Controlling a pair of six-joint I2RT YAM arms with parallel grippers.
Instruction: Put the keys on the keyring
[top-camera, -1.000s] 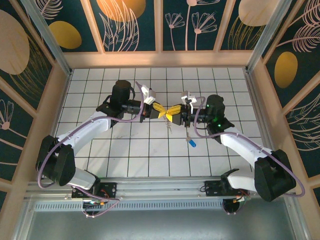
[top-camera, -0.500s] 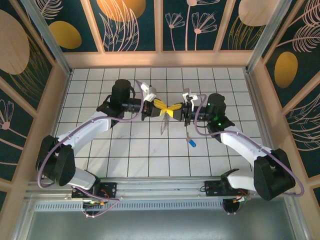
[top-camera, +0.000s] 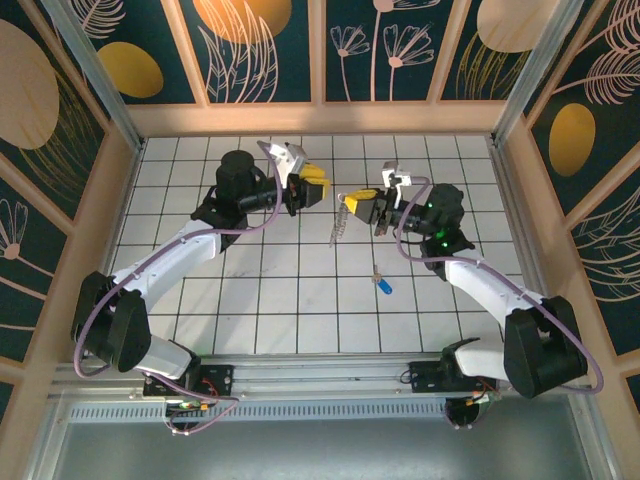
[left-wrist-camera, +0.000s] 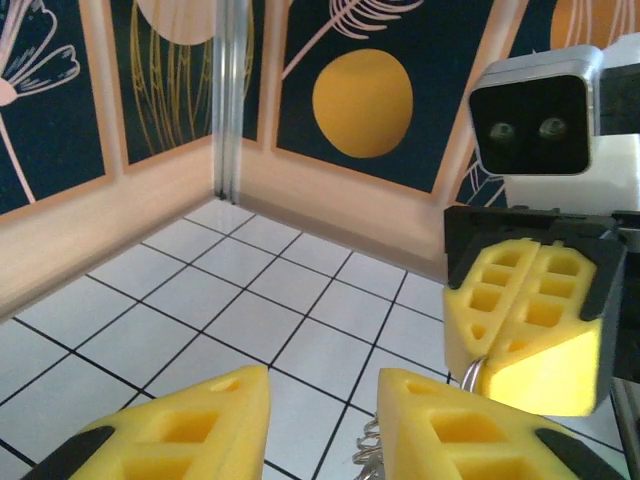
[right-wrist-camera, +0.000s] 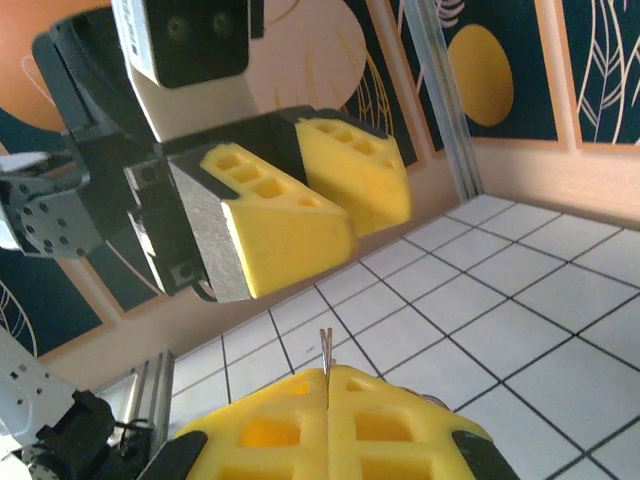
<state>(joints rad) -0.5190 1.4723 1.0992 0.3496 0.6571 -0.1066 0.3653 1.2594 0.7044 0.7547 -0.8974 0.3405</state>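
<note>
1. Step in hand (my read): the keyring is secured and the key hasn't been picked up yet, so nothing is threaded.
2. R gripper (top-camera: 352, 203): pads pressed together, clamped on the keyring (top-camera: 338, 226). The keyring hangs below the tips, up in the air over the middle of the table (top-camera: 280, 300). In the R wrist view a thin metal edge pokes out of the seam btw the closed pads.
3. L gripper (top-camera: 316, 183): jaws apart w/ nothing btw them. It faces the R gripper, near it but not touching. In the L wrist view its own fingers (left-wrist-camera: 190, 435) show a clear gap.
4. Key (top-camera: 383, 285): lies flat on the table, right of centre and closer to the near edge than the far one. Its blue head points toward the near edge, and it's apart from both grippers.
5. Next move (judgement): the L gripper is free, so it should drop to the key. It needs a pinch on the blue head that leaves the hole exposed. It's a thin, flat piece, so it could slide or slip. Then bring the hole to the keyring's opening while the R gripper holds steady.
6. Brands/labels/writing: none readable. The walls carry only leaf, flower and circle patterns.
</note>
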